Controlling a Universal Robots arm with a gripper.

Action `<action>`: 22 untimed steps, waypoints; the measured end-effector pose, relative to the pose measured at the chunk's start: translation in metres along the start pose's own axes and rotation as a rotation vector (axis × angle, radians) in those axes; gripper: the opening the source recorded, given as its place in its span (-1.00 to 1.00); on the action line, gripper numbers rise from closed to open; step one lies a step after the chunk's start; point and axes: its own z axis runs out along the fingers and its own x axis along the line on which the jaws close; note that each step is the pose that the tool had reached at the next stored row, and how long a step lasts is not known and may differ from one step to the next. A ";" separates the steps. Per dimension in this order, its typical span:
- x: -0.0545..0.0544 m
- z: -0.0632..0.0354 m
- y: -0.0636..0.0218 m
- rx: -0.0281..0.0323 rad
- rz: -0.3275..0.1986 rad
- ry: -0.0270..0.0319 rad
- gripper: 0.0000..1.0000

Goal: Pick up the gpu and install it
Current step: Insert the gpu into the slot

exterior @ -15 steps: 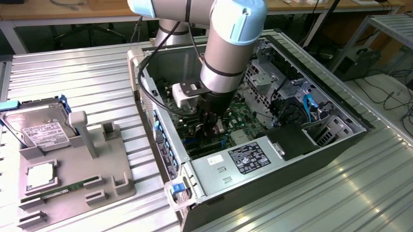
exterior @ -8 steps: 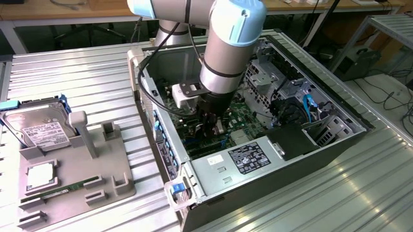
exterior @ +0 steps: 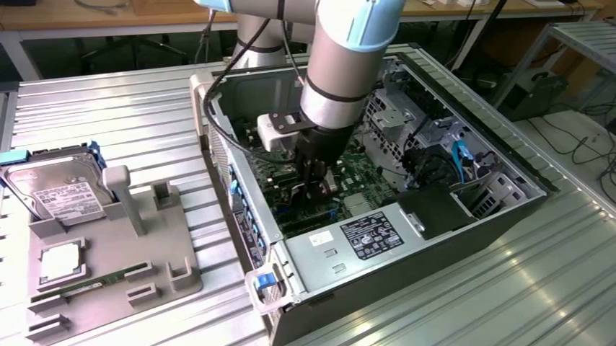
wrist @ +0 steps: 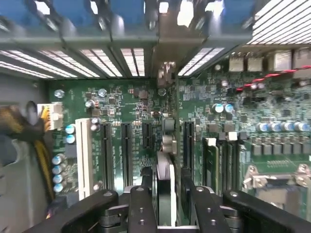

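Pincer (wrist: pixel 164 171) low inside an open computer case (exterior: pixel 500 162), straddling the top edge of the gpu (wrist: pixel 166 204); clamped on the card or just clear of it, cannot tell. Gpu upright and edge-on over the green motherboard (wrist: pixel 121 104), in line with a row of long black expansion slots, with a white slot further along the same row. Robot arm (exterior: pixel 342 65) straight down through the open side of the case. Silver power supply (exterior: pixel 366 238) with a dark label just beside the pincer, at the near end of the case. Case on a ribbed metal table (exterior: pixel 125 108). Towards the exterior view's left, well apart from the case, a grey holder tray (exterior: pixel 106 245) with a hard drive (exterior: pixel 63 191) on edge and a slim green memory stick (exterior: pixel 91 285) also on edge.
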 end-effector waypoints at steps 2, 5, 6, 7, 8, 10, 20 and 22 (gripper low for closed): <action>-0.001 -0.0110 0.0002 0.0011 0.000 0.0018 -0.29; -0.001 -0.0257 0.0005 0.0025 0.000 0.0042 -0.29; -0.001 -0.0297 0.0006 0.0032 0.000 0.0046 -0.29; -0.001 -0.0341 0.0007 0.0036 0.000 0.0053 -0.29; -0.002 -0.0394 0.0008 0.0041 0.000 0.0057 -0.29; -0.002 -0.0469 0.0010 0.0048 0.000 0.0080 -0.29; -0.002 -0.0469 0.0010 0.0050 0.000 0.0090 -0.79; -0.002 -0.0469 0.0010 0.0050 0.000 0.0091 -0.79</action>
